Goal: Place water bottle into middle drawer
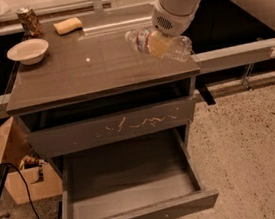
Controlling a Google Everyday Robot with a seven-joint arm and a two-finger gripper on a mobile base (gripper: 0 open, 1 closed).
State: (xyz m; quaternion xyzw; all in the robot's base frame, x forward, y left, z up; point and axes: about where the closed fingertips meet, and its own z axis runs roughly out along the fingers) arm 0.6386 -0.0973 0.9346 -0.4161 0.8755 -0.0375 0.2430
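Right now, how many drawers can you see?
2: scratched drawer above, open middle drawer below; more may hide underneath. The gripper holds the water bottle over the cabinet top.

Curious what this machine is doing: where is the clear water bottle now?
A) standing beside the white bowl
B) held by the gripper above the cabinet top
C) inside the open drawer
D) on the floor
B: the gripper holds the water bottle sideways over the cabinet top, not in the middle drawer.

Dim light glints on cabinet top (73, 77) and water bottle (139, 39) gripped by hand (158, 45) above.
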